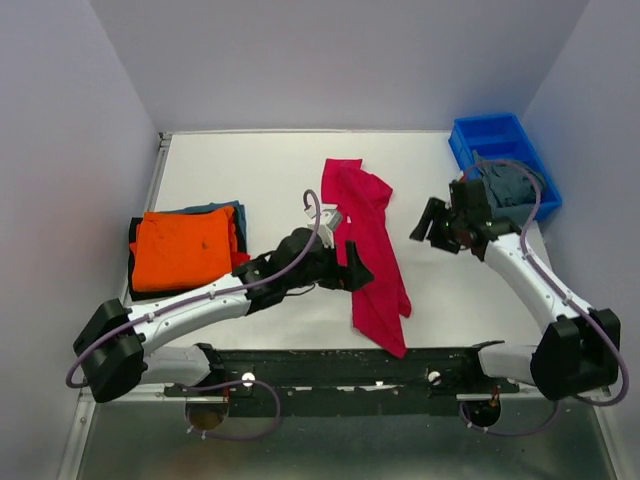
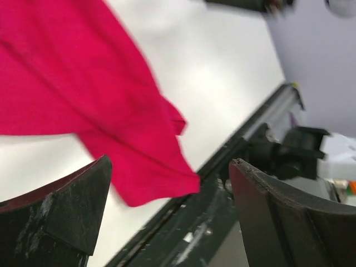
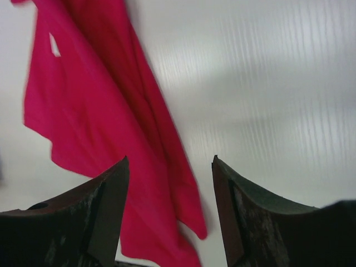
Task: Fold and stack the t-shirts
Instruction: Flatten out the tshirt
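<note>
The large crimson-pink cloth t-shirt [image 1: 372, 240] lies unfolded in a long, rumpled strip down the middle of the white worktop [image 1: 250, 170]. It runs from about halfway across toward the near edge, where its lower hem reaches over the edge of the arms' mounting rail. In the left wrist view [image 2: 83, 83] and the right wrist view [image 3: 100, 111] its cloth is creased and partly doubled over itself.

The left tool [image 1: 358, 272] sits at the shirt's left edge, about halfway down the strip. Its fingers [image 2: 72, 211] are spread wide with nothing between them. They do not touch the cloth.

The right tool [image 1: 425, 222] is to the right of the shirt, apart from it, over bare worktop. Its fingers [image 3: 100, 211] are partly open and carry nothing.

Against the left edge of the worktop rests a pile of folded tees. A folded orange cloth tee [image 1: 185, 245] is on top. A blue tee [image 1: 215, 210] shows at the far side of the pile, a black tee [image 1: 135, 235] at the left and a red tee [image 1: 240, 255] at the right.

In the far right corner stands a rectangular blue plastic bin [image 1: 495, 135]. Bunched grey-blue cloth [image 1: 510, 185] lies in its near half, partly hidden by the right arm.
</note>
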{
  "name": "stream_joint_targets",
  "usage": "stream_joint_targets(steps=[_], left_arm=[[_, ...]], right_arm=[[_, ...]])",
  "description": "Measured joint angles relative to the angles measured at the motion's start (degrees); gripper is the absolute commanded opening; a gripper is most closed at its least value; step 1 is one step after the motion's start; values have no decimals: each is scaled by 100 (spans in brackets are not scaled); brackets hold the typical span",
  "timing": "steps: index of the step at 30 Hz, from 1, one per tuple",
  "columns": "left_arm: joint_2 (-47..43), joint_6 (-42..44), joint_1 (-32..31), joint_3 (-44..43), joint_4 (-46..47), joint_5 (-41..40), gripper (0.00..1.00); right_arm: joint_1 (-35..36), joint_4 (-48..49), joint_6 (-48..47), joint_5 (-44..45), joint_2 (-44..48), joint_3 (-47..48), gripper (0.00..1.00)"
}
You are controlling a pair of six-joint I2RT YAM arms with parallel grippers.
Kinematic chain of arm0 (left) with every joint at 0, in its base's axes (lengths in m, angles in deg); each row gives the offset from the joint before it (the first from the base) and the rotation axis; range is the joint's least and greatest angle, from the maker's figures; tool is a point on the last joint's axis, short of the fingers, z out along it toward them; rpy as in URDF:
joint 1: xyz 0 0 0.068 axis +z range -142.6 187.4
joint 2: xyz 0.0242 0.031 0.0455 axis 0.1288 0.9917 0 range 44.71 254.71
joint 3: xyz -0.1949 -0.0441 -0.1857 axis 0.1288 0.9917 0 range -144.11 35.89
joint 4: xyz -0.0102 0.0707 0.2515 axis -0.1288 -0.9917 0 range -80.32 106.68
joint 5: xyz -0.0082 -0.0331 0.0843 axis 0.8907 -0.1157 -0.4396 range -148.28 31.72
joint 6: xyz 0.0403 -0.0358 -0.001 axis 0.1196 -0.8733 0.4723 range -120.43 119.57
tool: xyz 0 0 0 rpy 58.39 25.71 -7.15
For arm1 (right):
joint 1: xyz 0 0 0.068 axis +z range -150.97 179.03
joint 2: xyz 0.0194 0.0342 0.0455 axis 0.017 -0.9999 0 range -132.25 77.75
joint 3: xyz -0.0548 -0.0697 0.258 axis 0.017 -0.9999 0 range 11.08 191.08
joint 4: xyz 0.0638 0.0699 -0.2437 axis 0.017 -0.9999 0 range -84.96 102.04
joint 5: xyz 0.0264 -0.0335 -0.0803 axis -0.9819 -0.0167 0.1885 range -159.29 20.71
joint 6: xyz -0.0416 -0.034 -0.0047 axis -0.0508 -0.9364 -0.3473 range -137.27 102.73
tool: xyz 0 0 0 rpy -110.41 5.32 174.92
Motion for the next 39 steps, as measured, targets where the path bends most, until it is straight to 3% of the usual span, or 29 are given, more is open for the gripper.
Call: stream_joint_targets(steps=[5, 13, 15, 20, 26, 31, 33, 39], left_arm=[[92, 234, 1016, 4, -483, -59, 97], [903, 334, 2599, 22, -476, -31, 95], [1001, 315, 2848, 66, -417, -17, 95], [1217, 310, 2959, 79, -275, 20, 95], [1377, 315, 2953, 76, -168, 46, 95], [1447, 328, 2964, 9, -140, 46, 95], [1447, 330, 2964, 9, -120, 46, 95], [1447, 350, 2992, 9, -114, 44, 95]], right_arm=[[535, 90, 146, -273, 953, -1729, 66], [1797, -90, 872, -433, 2249, -2789, 51], [1982, -256, 1069, -479, 2544, -3056, 51], [2448, -791, 1434, -533, 2887, -3357, 53], [3069, -1001, 1733, -544, 2660, -3407, 52], [3569, -765, 1971, -527, 1777, -3434, 27], [3672, -671, 2044, -461, 1456, -3434, 2], [3709, -774, 2164, -216, 1287, -3287, 1]])
